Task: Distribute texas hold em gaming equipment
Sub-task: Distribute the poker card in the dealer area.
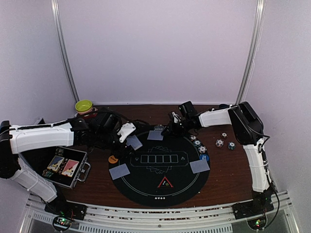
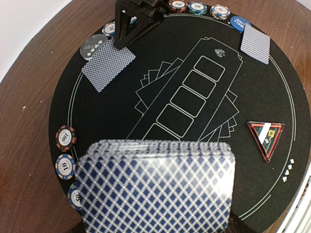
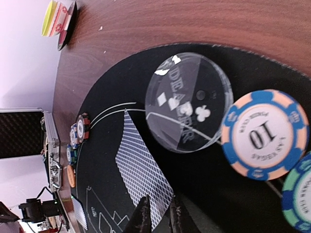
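cards: three flat on black mat, plus one deck
deck: clamped in left gripper over mat's far-left rim, long side crosswise in wrist view
triangle marker: one, mat's near edge, tip toward centre
right gripper: forearm reaching left to far card, narrow gap, can't tell if pinching
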`<action>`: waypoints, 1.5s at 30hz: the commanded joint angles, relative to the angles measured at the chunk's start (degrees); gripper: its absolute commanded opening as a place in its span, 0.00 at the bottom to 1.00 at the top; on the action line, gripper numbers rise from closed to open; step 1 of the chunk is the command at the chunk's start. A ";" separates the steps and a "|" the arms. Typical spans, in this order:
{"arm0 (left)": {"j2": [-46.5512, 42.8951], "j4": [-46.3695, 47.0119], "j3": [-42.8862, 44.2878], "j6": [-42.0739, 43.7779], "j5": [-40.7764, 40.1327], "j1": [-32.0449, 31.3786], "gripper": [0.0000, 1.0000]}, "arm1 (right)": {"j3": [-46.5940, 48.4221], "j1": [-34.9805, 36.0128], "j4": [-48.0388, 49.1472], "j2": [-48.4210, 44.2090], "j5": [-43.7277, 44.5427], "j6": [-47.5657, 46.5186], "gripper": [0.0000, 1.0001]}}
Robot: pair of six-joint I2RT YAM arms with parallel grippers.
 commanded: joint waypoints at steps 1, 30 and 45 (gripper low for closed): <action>0.28 2.18 0.22 0.10 -0.30 0.37 0.64 | -0.98 1.29 2.79 -1.82 -2.73 2.44 0.16; 0.63 2.18 0.18 0.27 -0.33 0.37 0.64 | -5.11 2.24 21.40 2.13 -3.01 20.22 0.00; 1.36 2.15 0.27 0.36 -0.39 0.41 0.64 | -2.86 0.76 23.18 1.13 -2.82 22.38 0.00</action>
